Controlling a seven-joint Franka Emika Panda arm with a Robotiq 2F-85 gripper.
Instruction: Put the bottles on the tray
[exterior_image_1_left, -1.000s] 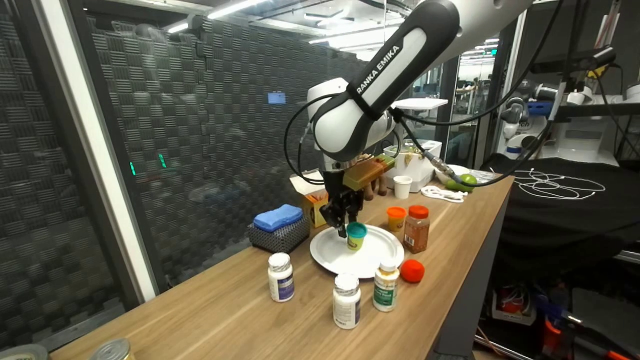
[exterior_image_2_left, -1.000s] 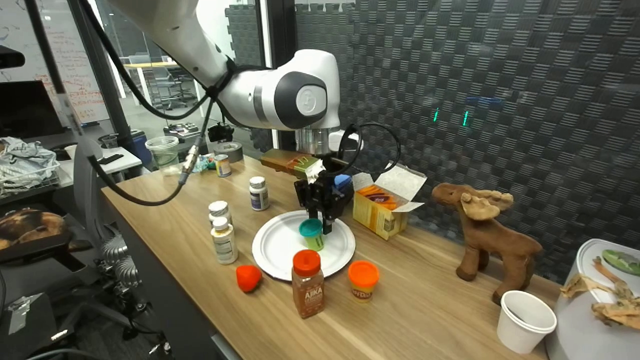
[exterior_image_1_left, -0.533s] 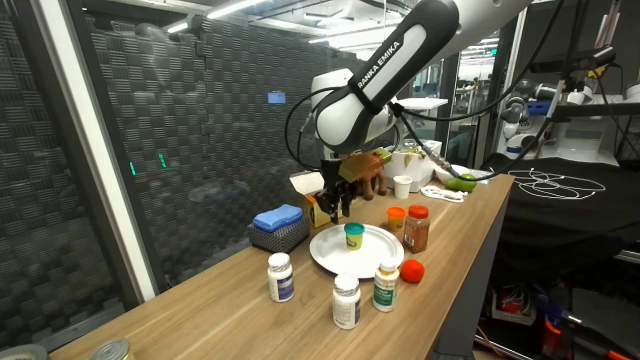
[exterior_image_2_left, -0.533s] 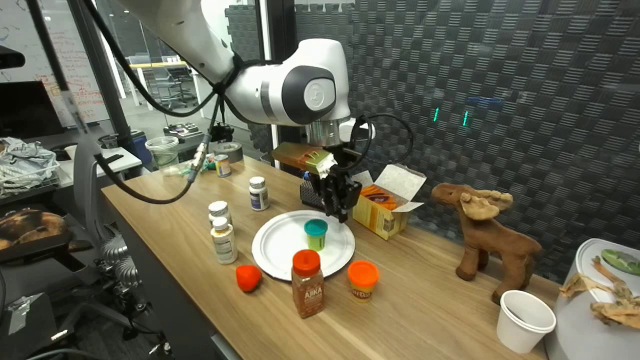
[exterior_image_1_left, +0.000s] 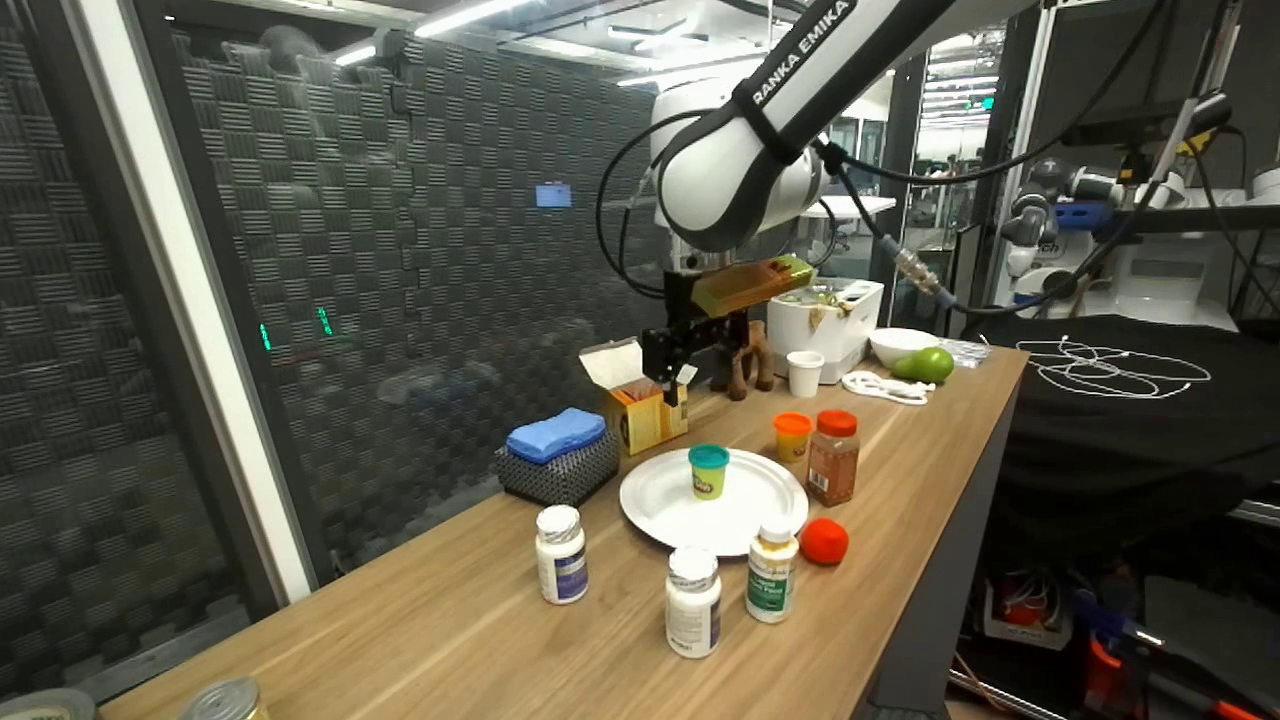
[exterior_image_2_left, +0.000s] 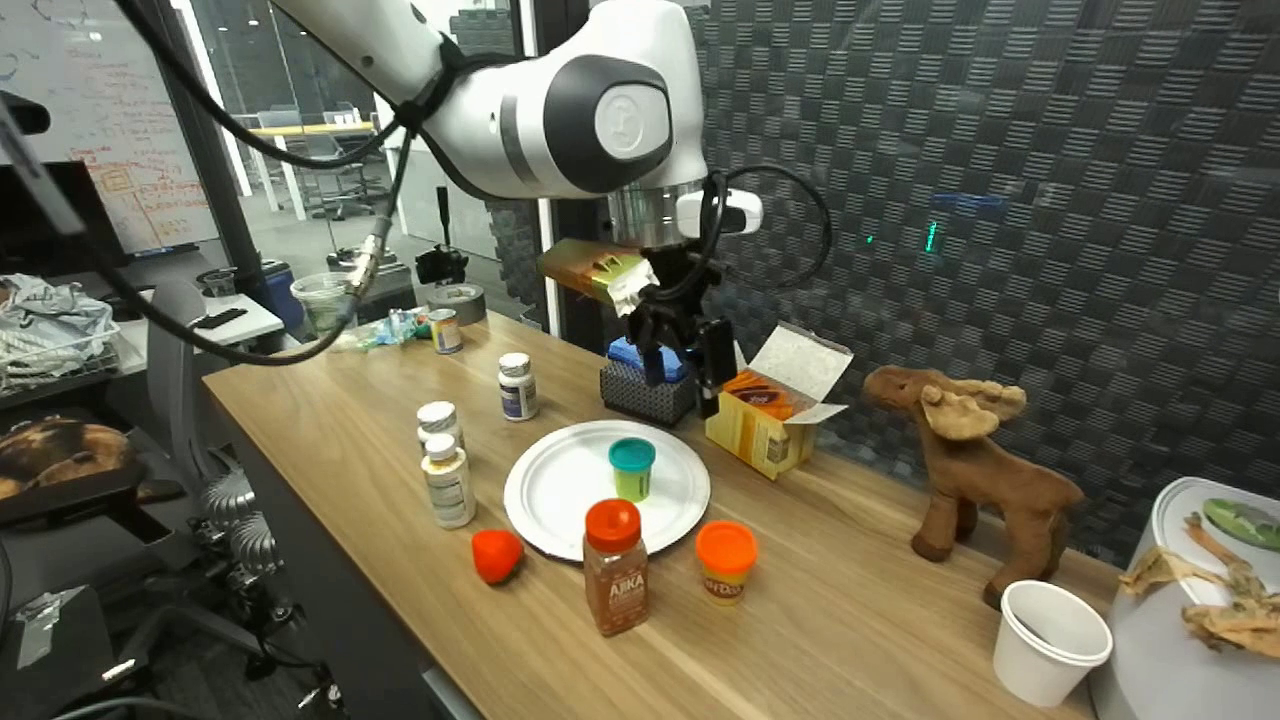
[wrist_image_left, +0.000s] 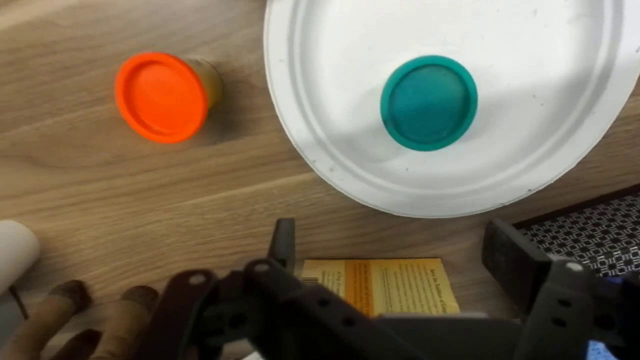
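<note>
Three white bottles stand upright on the table in front of the tray: one with a purple label, one with its label turned aside and one with a green label. An orange-red bottle stands at the tray's edge. The tray is a round white plate, bearing only a small tub with a teal lid. My gripper hangs above the table beyond the tray's rim, clear of the tub. Its fingers are wide apart with nothing between them.
An orange-lidded tub and a red ball-like thing sit beside the tray. Behind it are an open yellow box and a dark woven box with blue cloth. A toy moose and white cup stand farther off.
My gripper has risen from the teal-lidded tub and drawn back toward the yellow box, and its fingers have spread. The tub, leaning a second ago, stands upright on the tray.
</note>
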